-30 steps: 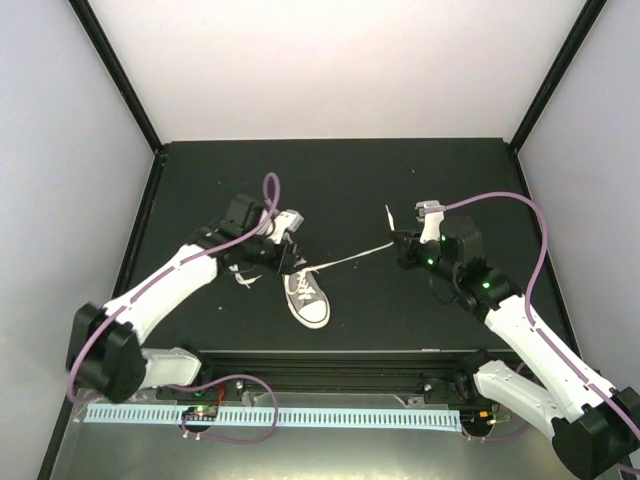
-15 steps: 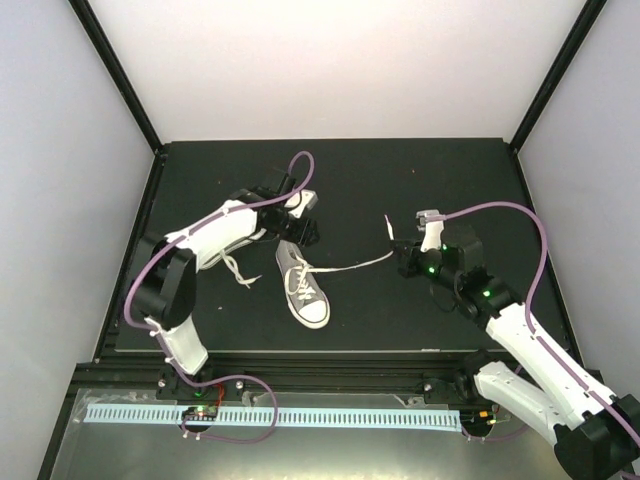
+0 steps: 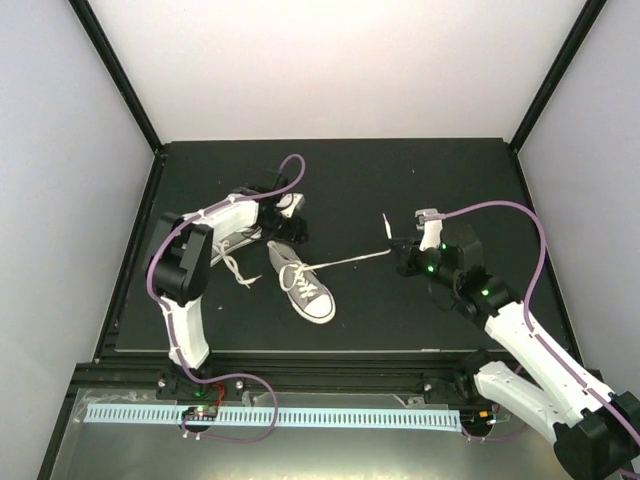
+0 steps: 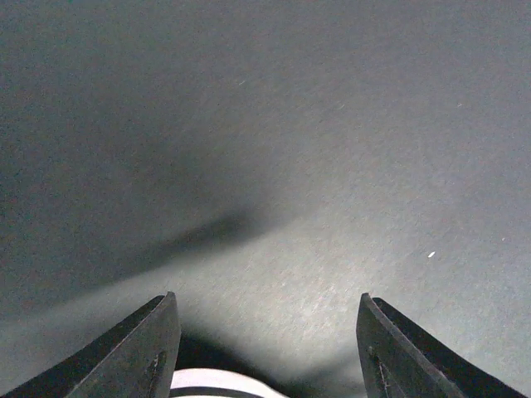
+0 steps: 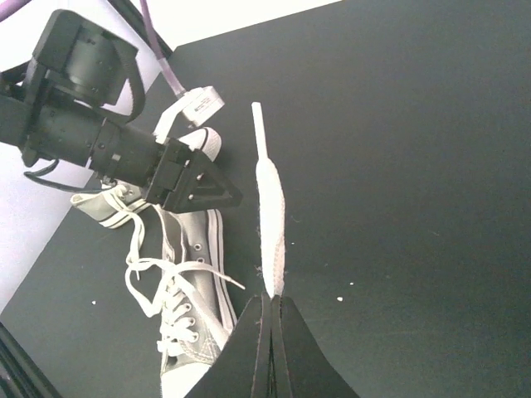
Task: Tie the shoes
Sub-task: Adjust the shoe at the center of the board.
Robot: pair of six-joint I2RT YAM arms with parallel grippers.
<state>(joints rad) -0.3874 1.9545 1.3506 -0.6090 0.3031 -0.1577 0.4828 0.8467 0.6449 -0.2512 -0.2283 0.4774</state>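
Note:
One grey shoe with a white toe cap lies mid-table, its laces loose. A white lace runs taut from it to my right gripper, which is shut on the lace; the lace's free end sticks out past the closed right gripper. The second shoe lies to the left, partly under the left arm. My left gripper hovers just behind the first shoe's heel, open. Nothing sits between the tips of that left gripper; a white rim shows low between them.
The black mat covers the table, with black frame posts at its back corners. A loose lace end of the left shoe trails on the mat. The left gripper shows in the right wrist view, above the shoe.
The left gripper has opened and pulled away from the shoe's laces toward the back. The shoe has turned slightly, toe to the right. The right gripper holds the lace almost in place.

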